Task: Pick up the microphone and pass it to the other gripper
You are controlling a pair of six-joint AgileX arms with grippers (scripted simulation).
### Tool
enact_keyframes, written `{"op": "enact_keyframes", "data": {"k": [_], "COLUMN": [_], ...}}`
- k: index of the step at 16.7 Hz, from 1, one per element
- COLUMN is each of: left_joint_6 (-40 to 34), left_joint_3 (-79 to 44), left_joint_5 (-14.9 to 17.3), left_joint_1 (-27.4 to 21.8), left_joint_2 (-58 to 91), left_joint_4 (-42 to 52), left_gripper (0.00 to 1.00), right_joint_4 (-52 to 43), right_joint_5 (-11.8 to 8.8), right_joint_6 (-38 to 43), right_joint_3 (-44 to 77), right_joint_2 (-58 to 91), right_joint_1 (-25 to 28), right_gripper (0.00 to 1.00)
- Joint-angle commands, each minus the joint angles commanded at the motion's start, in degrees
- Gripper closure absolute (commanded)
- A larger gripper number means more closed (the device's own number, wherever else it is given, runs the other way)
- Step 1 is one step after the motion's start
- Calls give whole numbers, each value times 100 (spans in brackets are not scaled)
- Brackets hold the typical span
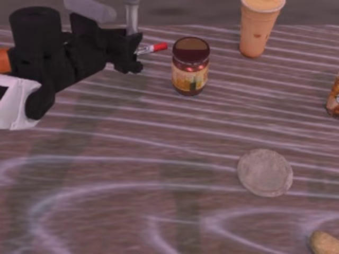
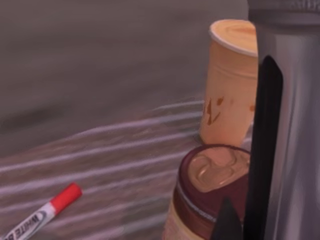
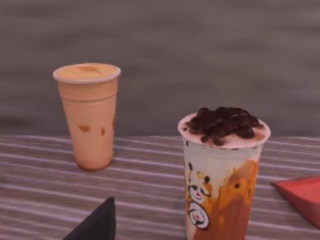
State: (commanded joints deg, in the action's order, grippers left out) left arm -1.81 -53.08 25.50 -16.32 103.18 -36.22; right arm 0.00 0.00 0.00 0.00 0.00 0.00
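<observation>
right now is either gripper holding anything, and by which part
The left gripper seems to hold the microphone upright by its lower end; the fingers hide the exact contact.

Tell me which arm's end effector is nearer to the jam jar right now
Left. The left end effector sits at the table's far left, just beside the jam jar, near the red-capped marker. The right end effector is out of the top view; its wrist camera faces two drink cups.
</observation>
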Motion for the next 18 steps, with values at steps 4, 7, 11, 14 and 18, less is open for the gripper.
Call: {"op": "enact_keyframes", "data": {"k": [4, 7, 11, 14, 18], "left_joint_6": [242, 285, 286, 258, 186], "left_joint_3": [331, 380, 356, 425, 614], "left_joint_5": [420, 491, 462, 76, -918], "left_joint_1": [63, 72, 24, -356, -1263], "left_joint_2": [-441, -516, -506, -709, -1208], "left_joint_4": [-1045, -1201, -1185, -1120, -944], "left_gripper": [100, 100, 100, 100, 100], "right_joint_4": [0, 0, 0, 0, 0], "right_joint_5": [0, 0, 0, 0, 0], "right_joint_6": [0, 0, 0, 0, 0], "right_joint_3": [0, 0, 0, 0, 0], "right_joint_2": [0, 0, 0, 0, 0], "right_joint_1": [0, 0, 0, 0, 0], "right_gripper": [0, 0, 0, 0, 0]}}
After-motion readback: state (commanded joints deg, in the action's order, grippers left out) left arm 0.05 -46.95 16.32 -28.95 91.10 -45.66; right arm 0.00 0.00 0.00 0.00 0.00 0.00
